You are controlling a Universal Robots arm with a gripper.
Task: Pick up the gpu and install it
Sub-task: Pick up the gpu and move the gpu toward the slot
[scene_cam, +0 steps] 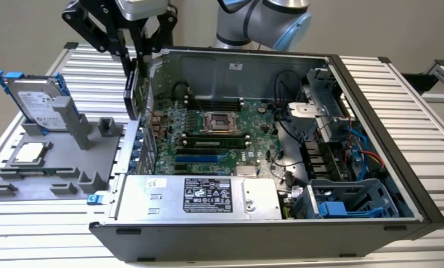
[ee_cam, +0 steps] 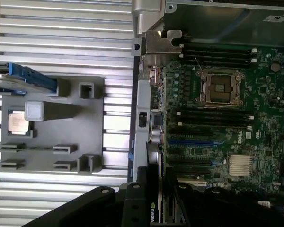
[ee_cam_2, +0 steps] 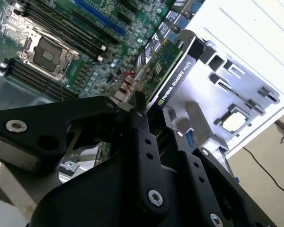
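Fingers (ee_cam_2: 141, 137): I see them pinching the gpu (ee_cam_2: 168, 66) by one edge.
Risk: tilted, it could snag the case wall (ee_cam: 141, 94), I judge.

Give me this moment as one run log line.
gripper: shut on gpu | gpu: held near case wall, exterior view's left | install: not yet seated

Got the gpu (ee_cam_2: 165, 64) pinched in my jaws: thin card, green face, black edge, hanging edge-on right at the case wall (scene_cam: 149, 84).

The pincer (ee_cam: 151, 193) grips the gpu (ee_cam: 155, 165) edge-on beside the motherboard (ee_cam: 255, 142).
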